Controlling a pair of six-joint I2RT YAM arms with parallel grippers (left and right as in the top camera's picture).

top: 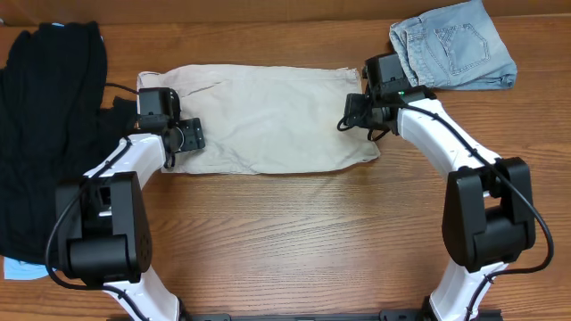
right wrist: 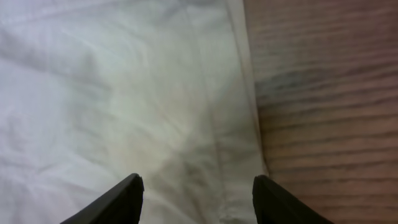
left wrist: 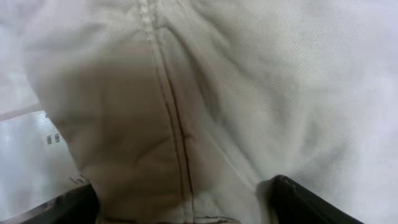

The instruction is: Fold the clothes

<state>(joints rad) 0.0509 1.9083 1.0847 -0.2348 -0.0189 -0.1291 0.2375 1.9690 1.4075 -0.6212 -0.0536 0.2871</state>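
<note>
The pale beige khaki shorts (top: 268, 116) lie folded flat across the back middle of the table. My left gripper (top: 183, 136) is open over their left end; in the left wrist view its fingers straddle a stitched seam (left wrist: 171, 118), with a white label (left wrist: 37, 134) at the left. My right gripper (top: 352, 111) is open over the right end; in the right wrist view its fingers (right wrist: 196, 199) hang just above the cloth (right wrist: 124, 93) near its edge, with bare wood (right wrist: 329, 99) to the right.
A pile of black clothes (top: 45, 125) covers the left side of the table. Folded light-blue denim shorts (top: 455, 45) lie at the back right. Bare wood table (top: 303, 241) lies in front of the shorts.
</note>
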